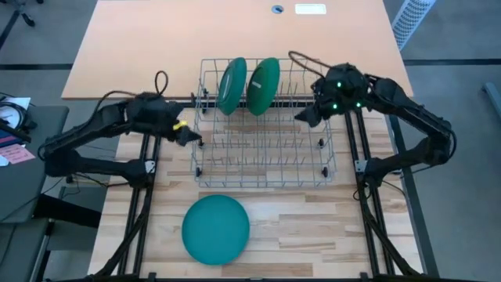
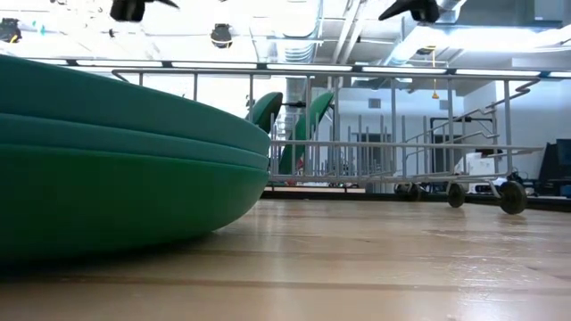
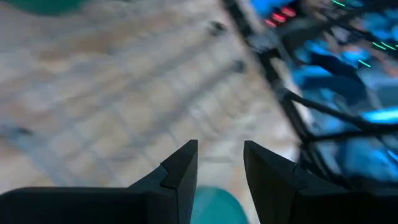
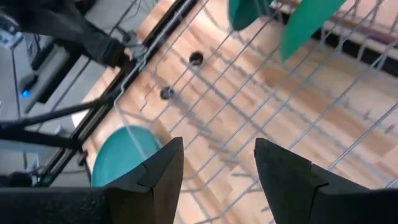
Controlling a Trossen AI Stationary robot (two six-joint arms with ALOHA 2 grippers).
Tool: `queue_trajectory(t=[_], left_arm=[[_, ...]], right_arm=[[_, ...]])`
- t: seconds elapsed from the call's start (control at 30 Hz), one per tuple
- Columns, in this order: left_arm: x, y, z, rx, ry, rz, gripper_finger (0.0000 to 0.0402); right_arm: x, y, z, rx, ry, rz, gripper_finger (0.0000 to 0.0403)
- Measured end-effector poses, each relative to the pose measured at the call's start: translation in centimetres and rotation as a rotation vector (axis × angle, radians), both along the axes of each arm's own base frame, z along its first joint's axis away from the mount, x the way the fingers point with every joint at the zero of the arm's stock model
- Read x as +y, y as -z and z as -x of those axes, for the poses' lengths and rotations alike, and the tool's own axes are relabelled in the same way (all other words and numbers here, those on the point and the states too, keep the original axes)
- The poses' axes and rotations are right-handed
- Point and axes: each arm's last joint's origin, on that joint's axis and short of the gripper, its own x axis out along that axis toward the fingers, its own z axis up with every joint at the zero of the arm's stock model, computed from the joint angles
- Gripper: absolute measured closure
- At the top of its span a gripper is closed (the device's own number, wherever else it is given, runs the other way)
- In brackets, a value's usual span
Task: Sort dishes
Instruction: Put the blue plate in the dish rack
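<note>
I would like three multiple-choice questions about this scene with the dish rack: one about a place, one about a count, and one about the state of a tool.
1. Where does the flat teal plate stack lie?
A. Inside the wire rack
B. On the wooden table in front of the rack
C. On the tan board behind the rack

2. How many plates stand upright in the wire rack?
A. Two
B. Four
C. None

3. In what state is the right tool?
A. Shut on a plate
B. Open and empty
C. Shut on a rack wire

Answers:
1. B: the high view shows the stack on the table, outside the rack.
2. A: the teal plate and the green plate stand side by side at the rack's far end.
3. B: the right wrist view shows a gap between its fingers with nothing in it.
</note>
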Motion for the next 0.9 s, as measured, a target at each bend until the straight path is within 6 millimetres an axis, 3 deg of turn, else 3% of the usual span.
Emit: queue_trajectory(t=[0.23, 0.47, 0.63, 0.77, 0.9], left_arm=[[-5.5, -0.5, -0.1, -0.039, 0.236, 0.165, 0.0281], [-11.6, 0.7, -0.9, 0.119, 0.324, 0.422, 0.0294], [-14.6, 3.4, -1.6, 0.346, 0.195, 0.414, 0.0295], [-15.3, 6.3, -1.2, 0.636, -0.066, 0.374, 0.0288], [-16.2, 7.6, -1.5, 0.738, -0.081, 0.273, 0.0257]], right_arm=[[1.5, 0.1, -0.5, 0.005, -0.049, -0.015, 0.0201], [1.5, 0.4, -0.3, 0.047, -0.021, -0.018, 0.0201], [1.5, 0.9, -0.1, 0.092, -0.014, -0.006, 0.0201], [1.4, 1.3, -0.2, 0.116, -0.015, -0.014, 0.0201], [1.5, 1.4, -0.1, 0.125, -0.018, -0.020, 0.0201]])
